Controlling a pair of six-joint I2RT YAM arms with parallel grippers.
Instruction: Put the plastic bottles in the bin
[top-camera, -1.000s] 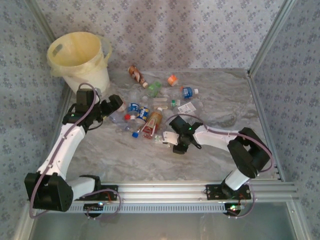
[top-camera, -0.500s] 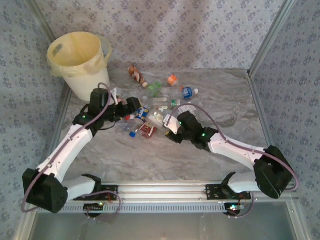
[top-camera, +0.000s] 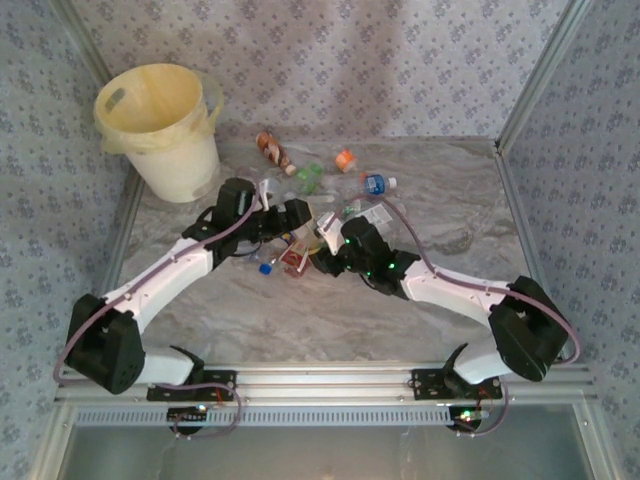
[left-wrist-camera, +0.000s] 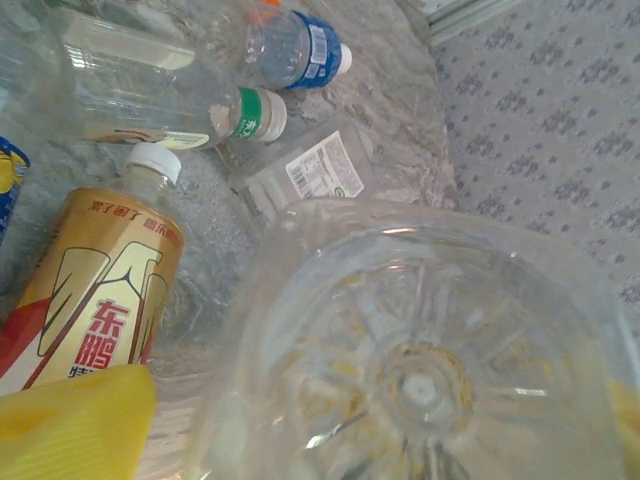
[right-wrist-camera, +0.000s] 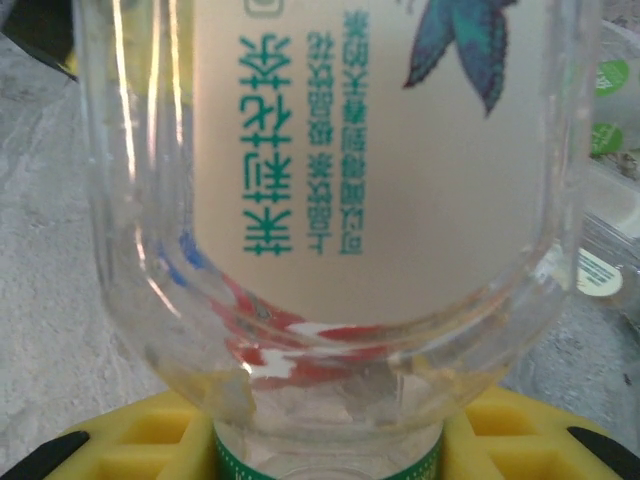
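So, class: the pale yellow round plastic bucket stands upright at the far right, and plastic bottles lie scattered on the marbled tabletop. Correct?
Not quite: the pale yellow round plastic bucket stands upright at the far left, as the top external view shows. The plastic bottles do lie scattered on the marbled tabletop.

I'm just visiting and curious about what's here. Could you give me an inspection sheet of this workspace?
Surface: grey marbled table.
Job's things: cream bin at the far left corner; plastic bottles clustered mid-table.
Clutter: nothing seen.
Grippers: right gripper shut on a white-label bottle at its neck; left gripper has a clear bottle between its fingers, grip unclear.
Cables: purple cables run along both arms.
Surroundings: patterned fabric walls, metal frame.
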